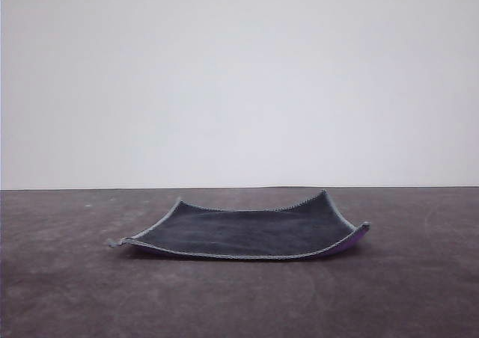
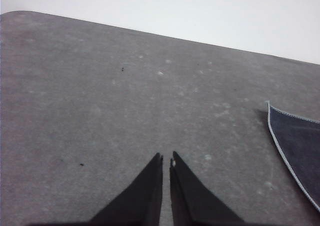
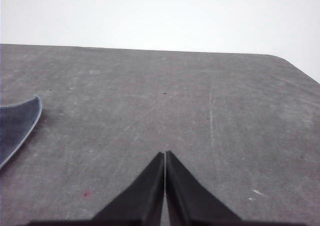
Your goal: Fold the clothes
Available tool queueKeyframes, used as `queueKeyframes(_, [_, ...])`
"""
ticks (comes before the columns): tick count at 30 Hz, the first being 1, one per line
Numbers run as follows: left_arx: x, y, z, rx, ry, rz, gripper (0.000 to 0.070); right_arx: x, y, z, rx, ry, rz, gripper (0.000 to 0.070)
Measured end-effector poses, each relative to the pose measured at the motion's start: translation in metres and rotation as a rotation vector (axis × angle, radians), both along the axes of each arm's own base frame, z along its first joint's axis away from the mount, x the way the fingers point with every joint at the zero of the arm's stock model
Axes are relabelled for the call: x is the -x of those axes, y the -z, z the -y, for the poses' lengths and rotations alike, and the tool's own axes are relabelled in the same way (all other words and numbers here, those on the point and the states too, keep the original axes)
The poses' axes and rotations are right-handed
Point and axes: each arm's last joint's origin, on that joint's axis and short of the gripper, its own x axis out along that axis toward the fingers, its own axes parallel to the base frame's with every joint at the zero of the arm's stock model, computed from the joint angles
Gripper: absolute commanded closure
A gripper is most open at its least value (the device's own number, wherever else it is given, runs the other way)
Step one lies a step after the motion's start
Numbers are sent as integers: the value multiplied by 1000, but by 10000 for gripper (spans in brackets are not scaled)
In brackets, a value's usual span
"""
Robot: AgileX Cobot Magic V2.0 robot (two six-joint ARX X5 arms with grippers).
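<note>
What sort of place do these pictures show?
Probably a bare test bench in a lab: a scuffed grey table, a blank white wall, and one cloth lying dark side up.

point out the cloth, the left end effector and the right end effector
cloth (image 1: 243, 232), front view, middle of its dark grey upper face
left end effector (image 2: 166, 161), left wrist view, between its near-closed fingertips
right end effector (image 3: 165, 155), right wrist view, where its closed fingertips meet
</note>
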Motion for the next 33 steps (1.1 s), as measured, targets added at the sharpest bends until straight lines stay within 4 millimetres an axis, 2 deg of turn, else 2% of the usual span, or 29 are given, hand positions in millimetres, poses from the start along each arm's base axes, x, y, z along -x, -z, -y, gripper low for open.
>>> queueKeyframes(15, [0, 0, 0, 0, 0, 0, 695, 0, -1, 0, -4, 0, 15, 700])
queueKeyframes(26, [0, -3, 0, 8, 1, 30, 695, 0, -1, -1, -96, -9, 11, 700])
queueKeyframes(33, [0, -3, 0, 123, -29, 27, 695, 0, -4, -1, -168, -17, 37, 700])
